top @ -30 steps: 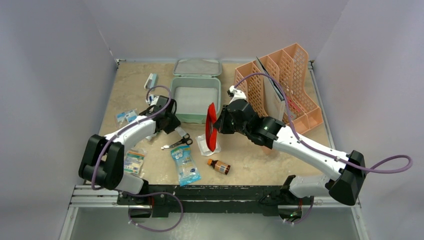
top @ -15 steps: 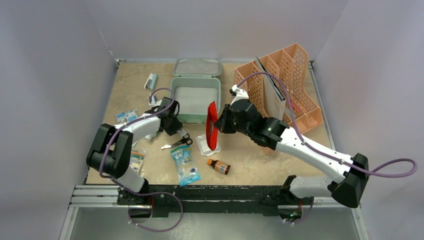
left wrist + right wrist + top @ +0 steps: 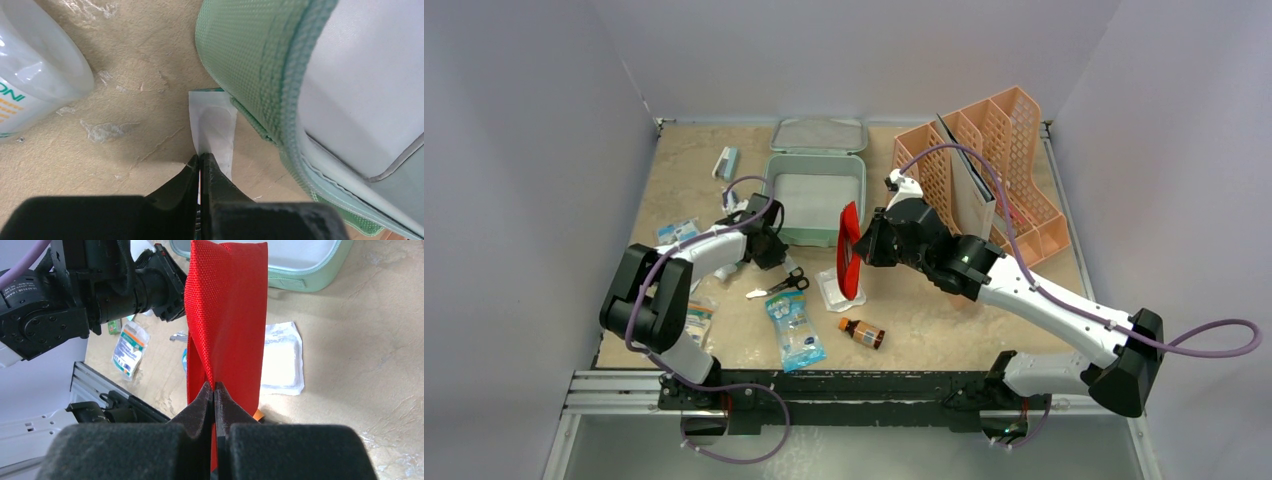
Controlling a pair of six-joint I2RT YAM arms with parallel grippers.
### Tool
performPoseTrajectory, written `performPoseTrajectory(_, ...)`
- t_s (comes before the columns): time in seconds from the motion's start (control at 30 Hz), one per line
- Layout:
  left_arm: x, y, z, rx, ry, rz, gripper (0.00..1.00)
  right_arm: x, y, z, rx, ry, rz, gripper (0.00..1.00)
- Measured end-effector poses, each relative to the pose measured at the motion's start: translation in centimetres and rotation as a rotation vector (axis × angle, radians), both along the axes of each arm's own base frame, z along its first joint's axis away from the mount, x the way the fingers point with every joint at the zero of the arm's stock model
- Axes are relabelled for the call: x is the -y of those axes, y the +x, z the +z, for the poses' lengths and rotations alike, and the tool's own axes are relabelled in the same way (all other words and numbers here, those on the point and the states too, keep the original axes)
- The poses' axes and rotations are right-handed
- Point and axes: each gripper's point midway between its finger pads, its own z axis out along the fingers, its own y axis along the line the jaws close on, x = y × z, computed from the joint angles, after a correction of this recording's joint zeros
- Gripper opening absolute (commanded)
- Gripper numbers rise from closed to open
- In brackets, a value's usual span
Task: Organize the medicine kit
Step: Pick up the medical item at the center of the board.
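- Bench (image 3: 924, 330): carrying the peach file rack (image 3: 1014, 150) at far right, with loose supplies spread along the near middle.
- Medicine kit (image 3: 816, 238): open at the far centre, lid (image 3: 819, 134) laid back behind it. Unmoved over the last second.
- Red pouch (image 3: 848, 252): held on edge above the bench, near the kit's near-right corner. Clenched on 1 edge by the right hand (image 3: 214, 387), with no change in that grip.
- Left hand (image 3: 200, 160): advanced to the kit's near-left corner and closed from part-open to pinched within the last second. Now grasping the near edge of the white packet.
- White packet (image 3: 214, 125): flat on the bench, far end against the kit's outer wall, not yet lifted.
- Meaning for the task, as a judgement: first pick apparently secured. Next, lift over the rim and release inside. Possible slip of the thin edge from a 2-finger pinch.
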Motion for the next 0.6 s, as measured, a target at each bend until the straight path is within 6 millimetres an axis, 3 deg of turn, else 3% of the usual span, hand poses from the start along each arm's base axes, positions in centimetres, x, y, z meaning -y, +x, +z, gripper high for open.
performPoseTrajectory(0.2, -0.3, -0.2, 0.0, 0.007, 0.009, 0.007, 0.0, 0.2, -0.1, 0.1, 0.003, 0.004, 0.0, 0.0)
performPoseTrajectory(0.37, -1.4, -1.5, 0.5, -0.01, 0.047, 0.017, 0.0, 0.2, -0.2, 0.4, 0.008, 0.01, 0.0, 0.0)
performPoseTrajectory(0.6, -2.0, -1.7, 3.9, 0.065, 0.048, 0.025, 0.0, 0.2, -0.3, 0.4, 0.009, 0.009, 0.001, 0.0)
